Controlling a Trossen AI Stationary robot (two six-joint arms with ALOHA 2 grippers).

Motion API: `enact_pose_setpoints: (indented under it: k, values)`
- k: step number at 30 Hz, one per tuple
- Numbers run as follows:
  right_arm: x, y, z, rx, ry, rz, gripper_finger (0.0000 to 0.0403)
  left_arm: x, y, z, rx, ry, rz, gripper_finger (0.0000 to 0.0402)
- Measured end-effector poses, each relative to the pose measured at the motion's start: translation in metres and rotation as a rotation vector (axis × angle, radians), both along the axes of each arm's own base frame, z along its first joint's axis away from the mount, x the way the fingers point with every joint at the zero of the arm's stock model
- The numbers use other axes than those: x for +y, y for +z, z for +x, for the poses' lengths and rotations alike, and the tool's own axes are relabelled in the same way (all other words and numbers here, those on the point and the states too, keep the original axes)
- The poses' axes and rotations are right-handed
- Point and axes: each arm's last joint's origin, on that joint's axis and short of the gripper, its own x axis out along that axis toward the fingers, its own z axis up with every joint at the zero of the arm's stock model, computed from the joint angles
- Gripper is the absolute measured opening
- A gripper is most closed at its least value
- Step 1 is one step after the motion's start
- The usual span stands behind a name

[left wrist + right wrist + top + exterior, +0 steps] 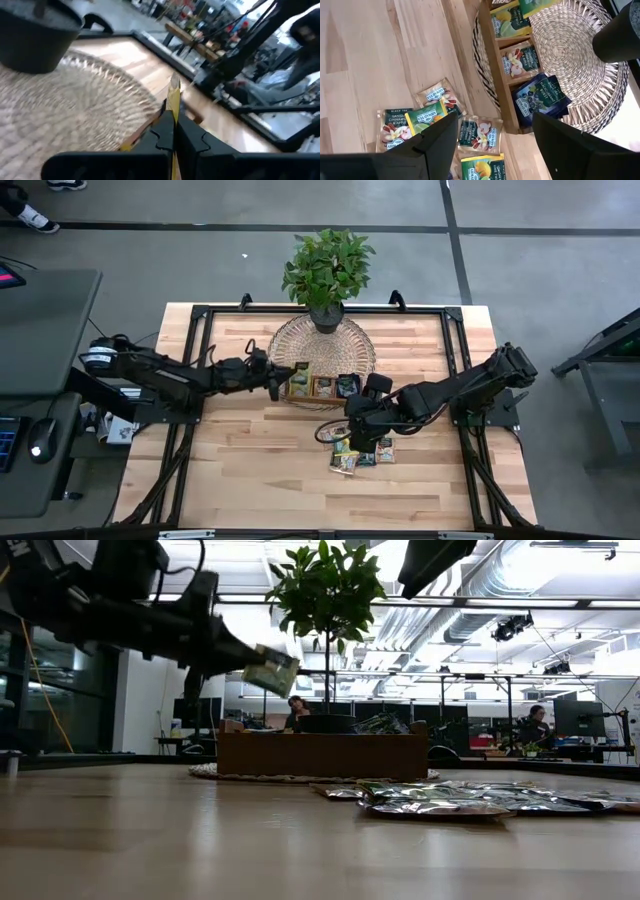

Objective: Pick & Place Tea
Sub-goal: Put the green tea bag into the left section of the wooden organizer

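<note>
Yellow-green tea bag point(173, 95) is clenched edge-on between the left gripper point(283, 371) fingers, above the wooden tray point(496, 60) at its 9 o'clock end; its print is hidden. The right gripper point(495, 135) hangs released over loose tea bags point(427, 117) at the tray's 5 o'clock. Its fingers cover some of them.

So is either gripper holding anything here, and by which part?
The left gripper pinches a yellow-green tea sachet by one edge; the right gripper is open, empty.
</note>
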Motion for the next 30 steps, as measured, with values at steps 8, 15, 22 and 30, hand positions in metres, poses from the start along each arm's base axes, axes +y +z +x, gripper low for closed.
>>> enact_pose_setpoints:
  k: [8, 15, 22, 30]
  values:
    - [0.000, 0.000, 0.000, 0.001, 0.006, -0.007, 0.0252, 0.008, -0.008, -0.002, 0.076, -0.021, -0.043, 0.0000]
    - [-0.001, 0.000, 0.000, -0.002, 0.007, -0.026, 0.0252, 0.007, -0.010, -0.002, 0.093, -0.030, -0.047, 0.0000]
    - [-0.001, 0.000, 0.000, -0.002, 0.007, -0.026, 0.0252, 0.007, -0.014, -0.003, 0.134, -0.025, -0.073, 0.0000]
    - [-0.001, 0.000, 0.000, -0.002, 0.007, -0.025, 0.0252, 0.007, -0.014, -0.003, 0.133, -0.024, -0.076, 0.0001]
